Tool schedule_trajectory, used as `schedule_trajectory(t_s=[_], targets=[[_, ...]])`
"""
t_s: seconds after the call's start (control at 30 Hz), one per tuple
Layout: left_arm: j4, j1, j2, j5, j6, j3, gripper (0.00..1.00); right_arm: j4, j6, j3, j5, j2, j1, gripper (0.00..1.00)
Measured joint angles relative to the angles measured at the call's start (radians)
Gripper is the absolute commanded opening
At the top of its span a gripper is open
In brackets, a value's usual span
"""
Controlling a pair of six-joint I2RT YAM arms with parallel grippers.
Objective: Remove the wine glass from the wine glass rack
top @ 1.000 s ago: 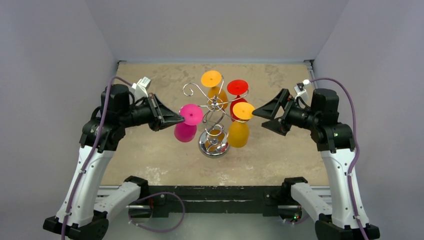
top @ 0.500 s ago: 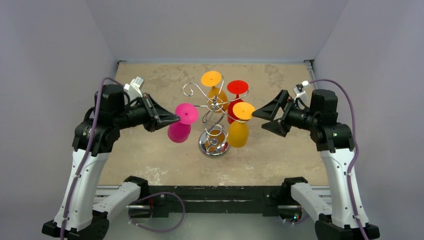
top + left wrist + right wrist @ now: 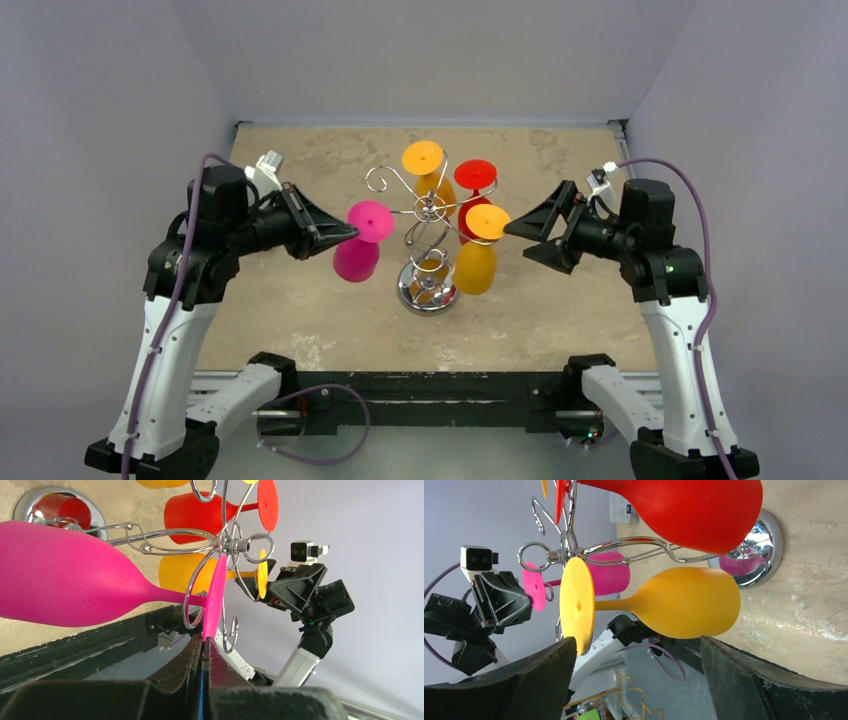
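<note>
The chrome wine glass rack [image 3: 428,245] stands mid-table with several glasses hanging upside down. My left gripper [image 3: 350,234] is shut on the rim of the pink wine glass's foot [image 3: 370,221]; its bowl [image 3: 356,261] hangs below, left of the rack. In the left wrist view the fingertips [image 3: 205,642] pinch the pink foot [image 3: 215,597], and a curled rack arm [image 3: 192,607] still loops round the stem. My right gripper [image 3: 517,239] is open just right of an orange glass's foot [image 3: 487,221]. That orange glass [image 3: 684,602] lies ahead of its spread fingers [image 3: 544,675].
A red glass [image 3: 475,176] and a second orange glass [image 3: 423,158] hang on the rack's far side. The rack's domed base [image 3: 427,290] sits on the tan tabletop [image 3: 300,310]. Grey walls close in on three sides.
My left gripper has drawn back to the left with the pink glass, moving it away from the rack's centre. The right arm has barely moved.
</note>
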State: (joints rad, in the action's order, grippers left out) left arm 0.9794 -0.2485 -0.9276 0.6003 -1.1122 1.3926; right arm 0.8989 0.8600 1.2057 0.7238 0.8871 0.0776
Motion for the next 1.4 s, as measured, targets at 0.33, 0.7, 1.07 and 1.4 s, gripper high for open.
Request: schedule_trajectory(t_s=[0.33,0.7,1.07,1.4], targets=[[-0.060,0.001,0.000,0.001,-0.059,-0.016,0.00,0.004,-0.010,0.000,0.000,0.000,0.000,0.92],[-0.080,0.001,-0.005,-0.002,-0.074,-0.016,0.00,0.002,-0.014,-0.011,0.000,0.000,0.000,0.92],[-0.081,0.001,-0.020,-0.002,-0.074,-0.016,0.00,-0.006,-0.016,-0.028,0.002,0.001,0.000,0.92],[-0.115,0.001,-0.045,0.010,-0.076,-0.015,0.00,-0.012,-0.024,-0.028,0.005,0.001,0.000,0.92]])
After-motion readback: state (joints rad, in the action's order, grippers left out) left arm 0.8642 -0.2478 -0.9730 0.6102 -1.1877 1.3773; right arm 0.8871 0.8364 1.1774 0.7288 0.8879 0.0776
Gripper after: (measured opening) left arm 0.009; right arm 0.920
